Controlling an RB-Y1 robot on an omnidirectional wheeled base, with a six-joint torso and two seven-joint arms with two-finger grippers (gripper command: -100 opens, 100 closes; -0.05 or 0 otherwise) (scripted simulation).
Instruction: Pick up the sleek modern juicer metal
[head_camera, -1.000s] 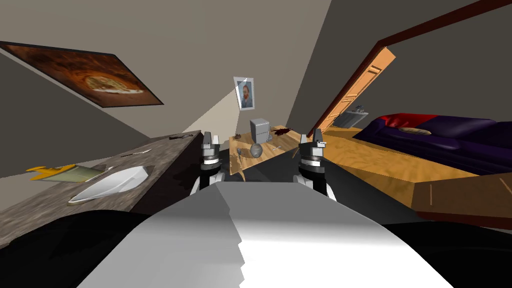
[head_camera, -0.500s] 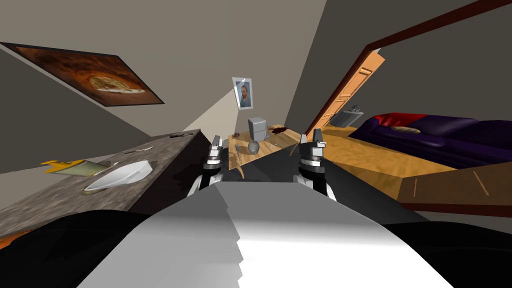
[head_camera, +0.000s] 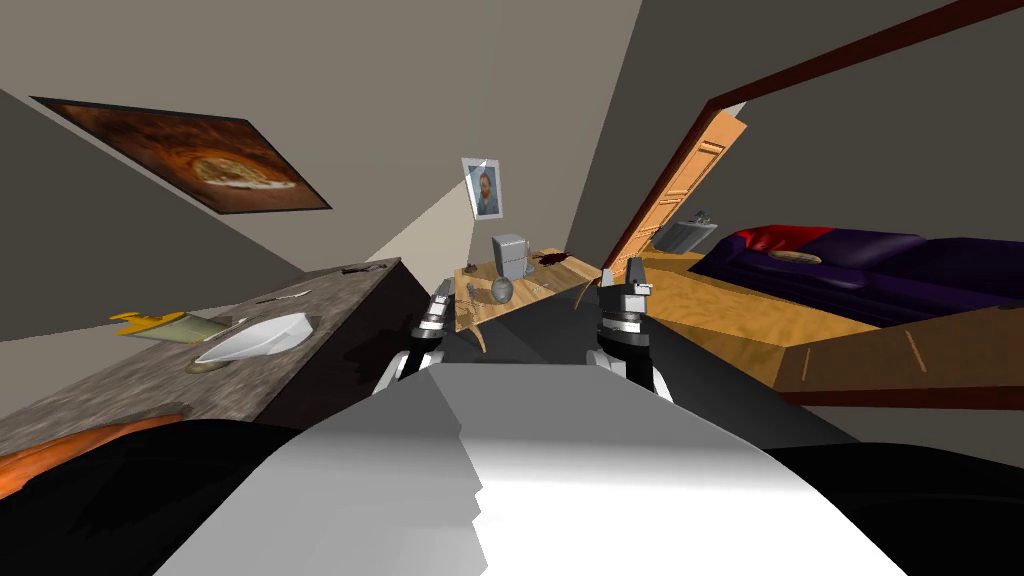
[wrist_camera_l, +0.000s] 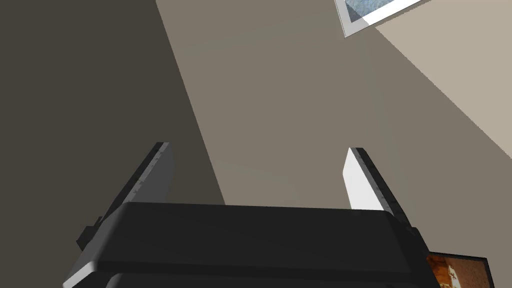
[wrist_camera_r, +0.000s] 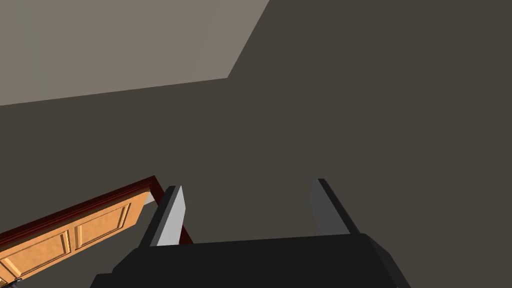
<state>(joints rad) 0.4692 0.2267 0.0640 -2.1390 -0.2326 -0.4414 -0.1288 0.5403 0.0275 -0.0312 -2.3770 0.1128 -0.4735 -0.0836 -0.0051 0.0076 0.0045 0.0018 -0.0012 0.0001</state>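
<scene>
The juicer (head_camera: 510, 254) is a grey box. It stands upright on a wooden surface (head_camera: 545, 287) far ahead, close to the back wall and well apart from both arms. A round grey pot (head_camera: 502, 289) sits just in front of it on the same surface. A small dark red thing (head_camera: 553, 261) lies just beside the juicer, on its right. A little portrait (head_camera: 484, 187) hangs on the wall above them. The left claw (head_camera: 441, 293) is held up in front of me, near the end of a long stone surface (head_camera: 340, 300). Its two fingers (wrist_camera_l: 357, 182) stand wide apart and hold nothing. The right claw (head_camera: 622, 276) is held up too, on the other side. Its fingers (wrist_camera_r: 169, 217) are also spread apart with nothing between them. A white dish stands on the stone surface, and a flat yellow and green thing (head_camera: 150, 325) lies just past it. On the right an orange door (head_camera: 680, 190) stands open. Beyond it is a dark purple sofa (head_camera: 880, 265) with a red cushion (head_camera: 775, 238) at one end.
</scene>
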